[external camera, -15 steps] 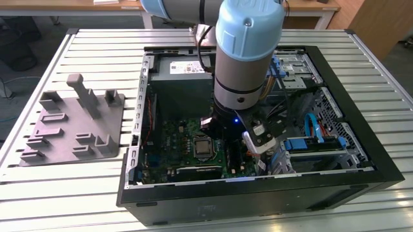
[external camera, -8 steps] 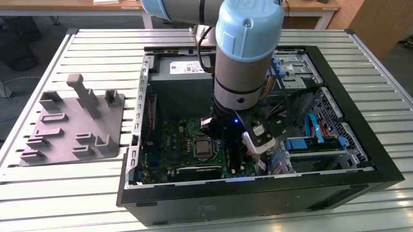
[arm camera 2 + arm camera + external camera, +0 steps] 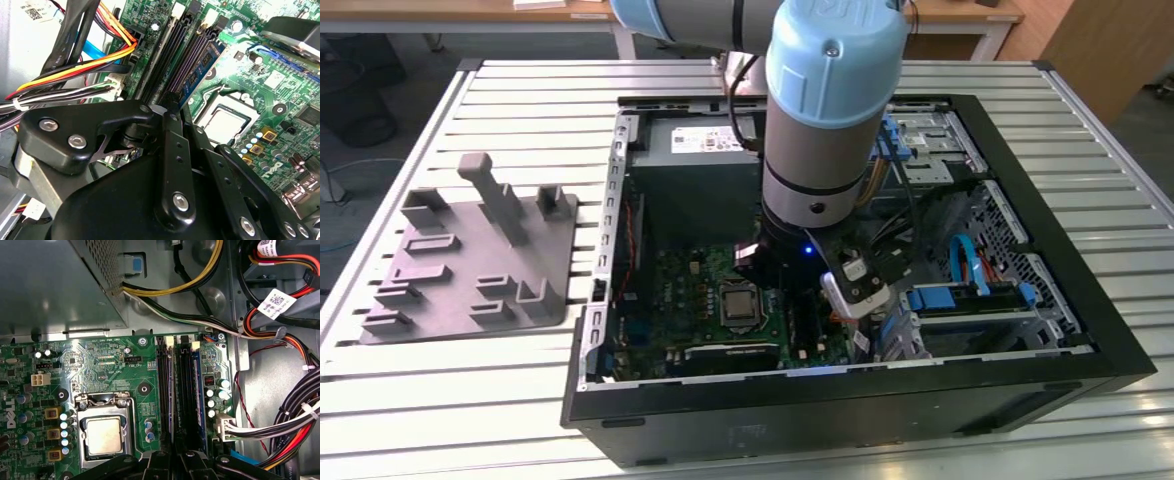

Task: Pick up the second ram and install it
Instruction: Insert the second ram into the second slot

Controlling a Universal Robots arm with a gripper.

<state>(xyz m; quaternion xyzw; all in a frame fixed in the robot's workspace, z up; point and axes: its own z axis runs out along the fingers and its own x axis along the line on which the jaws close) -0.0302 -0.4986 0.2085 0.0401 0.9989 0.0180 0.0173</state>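
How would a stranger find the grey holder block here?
Start at the slatted metal table, where an open black computer case stands. To the exterior view's left of the case lies the grey holder block: a flat grey plate with upright posts.

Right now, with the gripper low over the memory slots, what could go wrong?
1. The gripper is low over the slots; a slightly off descent may hit the capacitors beside them.
2. The cables run close beside the slots and might snag the gripper as it moves.
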